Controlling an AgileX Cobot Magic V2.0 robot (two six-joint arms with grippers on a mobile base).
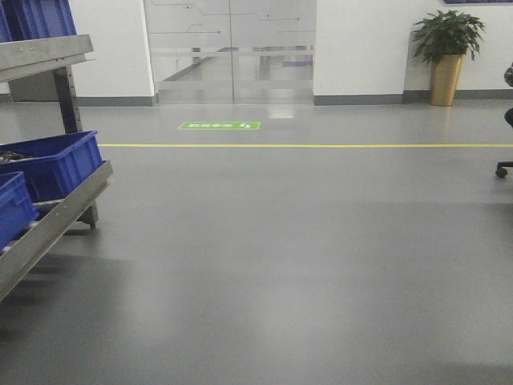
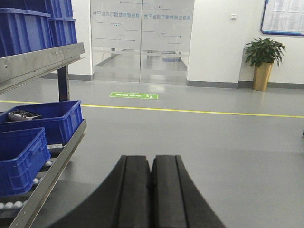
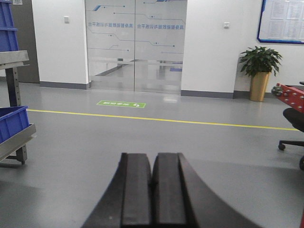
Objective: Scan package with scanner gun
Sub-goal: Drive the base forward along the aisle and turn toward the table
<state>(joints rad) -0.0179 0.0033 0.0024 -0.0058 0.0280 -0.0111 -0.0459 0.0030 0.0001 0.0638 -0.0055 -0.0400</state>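
Neither the package nor the scanner gun shows in any view. My left gripper (image 2: 151,159) fills the bottom of the left wrist view, its two black fingers pressed together, shut on nothing, pointing out over bare grey floor. My right gripper (image 3: 152,156) looks the same in the right wrist view: black fingers closed against each other, nothing held, aimed across the floor toward the glass doors (image 3: 135,45). Neither gripper appears in the front view.
A metal roller rack (image 1: 48,228) with blue bins (image 1: 52,164) stands at the left. A yellow floor line (image 1: 304,145) and a green floor sign (image 1: 219,126) lie ahead. A potted plant (image 1: 446,56) stands far right, an office chair (image 3: 292,126) at the right edge.
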